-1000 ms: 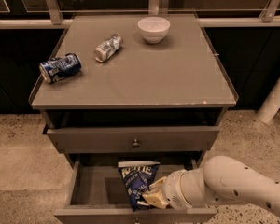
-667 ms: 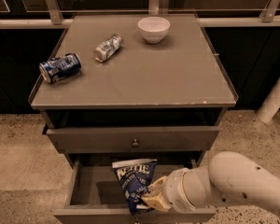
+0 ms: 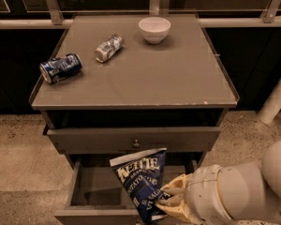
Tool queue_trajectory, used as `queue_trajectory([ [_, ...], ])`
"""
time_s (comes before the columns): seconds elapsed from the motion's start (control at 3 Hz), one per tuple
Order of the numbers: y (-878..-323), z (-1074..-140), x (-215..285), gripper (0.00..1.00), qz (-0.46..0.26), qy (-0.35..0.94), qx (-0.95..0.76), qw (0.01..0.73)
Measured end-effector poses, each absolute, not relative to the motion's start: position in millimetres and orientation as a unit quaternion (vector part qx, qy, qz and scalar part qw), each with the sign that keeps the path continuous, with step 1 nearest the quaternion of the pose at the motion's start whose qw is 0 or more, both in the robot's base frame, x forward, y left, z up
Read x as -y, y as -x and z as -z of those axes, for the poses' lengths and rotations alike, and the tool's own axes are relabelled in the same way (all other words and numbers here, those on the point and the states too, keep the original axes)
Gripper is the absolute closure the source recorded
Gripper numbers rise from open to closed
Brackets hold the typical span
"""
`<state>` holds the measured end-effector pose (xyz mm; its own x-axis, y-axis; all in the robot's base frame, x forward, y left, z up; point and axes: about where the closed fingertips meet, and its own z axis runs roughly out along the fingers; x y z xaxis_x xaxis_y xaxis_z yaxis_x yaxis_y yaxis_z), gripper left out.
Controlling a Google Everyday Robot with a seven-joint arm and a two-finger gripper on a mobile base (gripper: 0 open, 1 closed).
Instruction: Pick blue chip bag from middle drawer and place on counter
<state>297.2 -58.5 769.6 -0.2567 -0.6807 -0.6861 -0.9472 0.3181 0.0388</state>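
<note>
The blue chip bag (image 3: 139, 181), dark navy foil with white "Kettle" lettering, is lifted upright above the open middle drawer (image 3: 99, 190). My gripper (image 3: 165, 199) is shut on the bag's lower right side, at the bottom of the view, with its pale fingers (image 3: 174, 191) pressed to the foil. The bag's top seam reaches the level of the drawer front above. The counter (image 3: 168, 74) lies above and behind.
On the counter lie a blue-and-white drink can (image 3: 61, 67) at the left edge, a silvery can (image 3: 108, 47) and a white bowl (image 3: 154, 29) at the back. A closed drawer front with a small dark knob (image 3: 136, 144) sits above the open drawer.
The gripper has raised the chip bag out of the drawer; the bag now stands higher and more upright, with its top near the upper drawer front.
</note>
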Motion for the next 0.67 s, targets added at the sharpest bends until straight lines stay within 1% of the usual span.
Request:
queue_trajectory([
  [0.33, -286.2, -772.2, 56.7, 1.0, -0.238, 0.549, -0.751, 0.279],
  [0.67, -286.8, -772.4, 56.7, 1.0, -0.237, 0.549, -0.752, 0.279],
])
